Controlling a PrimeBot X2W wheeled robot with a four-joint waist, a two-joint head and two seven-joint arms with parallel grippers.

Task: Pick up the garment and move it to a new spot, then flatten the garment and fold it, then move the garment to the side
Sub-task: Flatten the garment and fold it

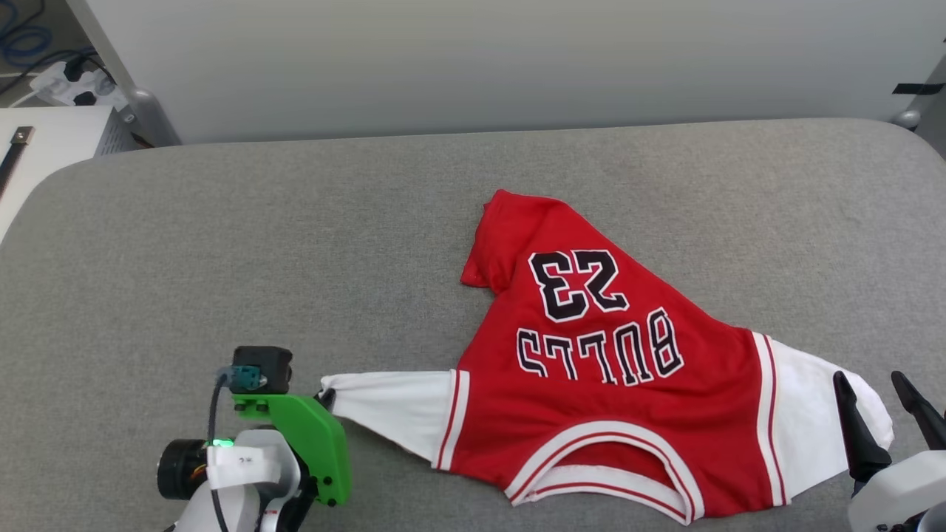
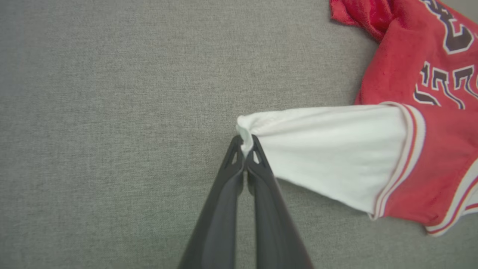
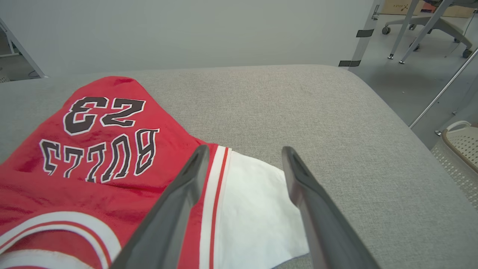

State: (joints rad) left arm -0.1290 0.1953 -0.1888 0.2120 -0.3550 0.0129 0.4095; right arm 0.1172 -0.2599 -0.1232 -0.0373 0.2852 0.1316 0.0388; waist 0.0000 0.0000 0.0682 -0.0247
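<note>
Left tool [image 2: 245, 145] pinched on garment [image 2: 440, 123] sleeve; right tool [image 3: 245, 150] agape.

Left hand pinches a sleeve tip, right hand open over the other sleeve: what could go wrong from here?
The left hand grips only the tip of one white sleeve, so it may slip out under pull.
The right hand stands open over the other sleeve; a lift now would likely drag the garment lopsided.
The rumpled hem corner may stay folded.
</note>
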